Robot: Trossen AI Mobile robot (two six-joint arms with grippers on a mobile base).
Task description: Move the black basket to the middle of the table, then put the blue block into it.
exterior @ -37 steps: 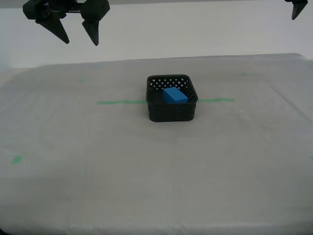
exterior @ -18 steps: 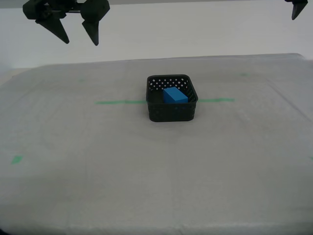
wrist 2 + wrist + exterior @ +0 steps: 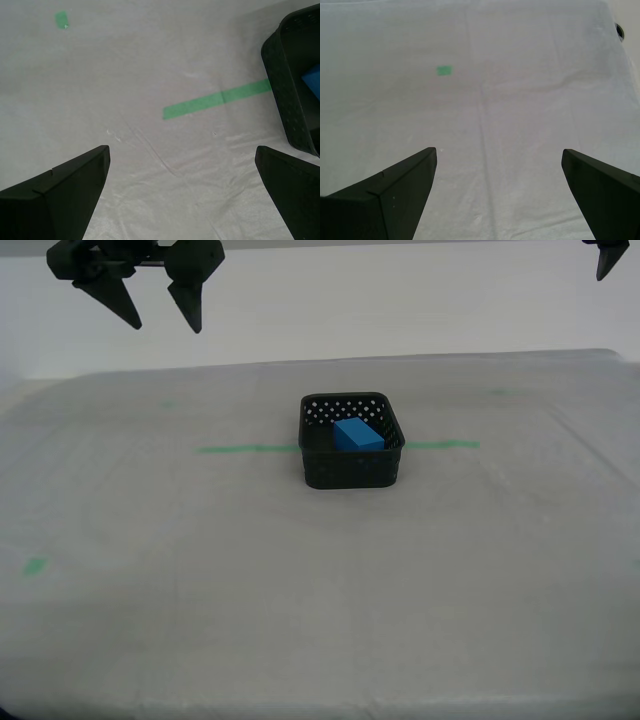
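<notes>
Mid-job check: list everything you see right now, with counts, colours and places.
black basket: one, black, middle of the table, across the tape line
blue block: one, bright blue, inside the basket
table: one, pale grey-white
green tape line: one, green, showing on both sides of the basket
green tape bit: one clear, green, near the exterior view's left edge; fainter ones farther back
my first gripper: black, open, above bare table
my second gripper: black, open, raised, empty

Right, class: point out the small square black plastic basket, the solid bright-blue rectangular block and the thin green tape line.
Black plastic basket (image 3: 352,472): exterior view, front wall.
Bright-blue rectangular block (image 3: 357,433): exterior view, top face.
Green tape line (image 3: 216,99): second wrist view, mid-strip.
</notes>
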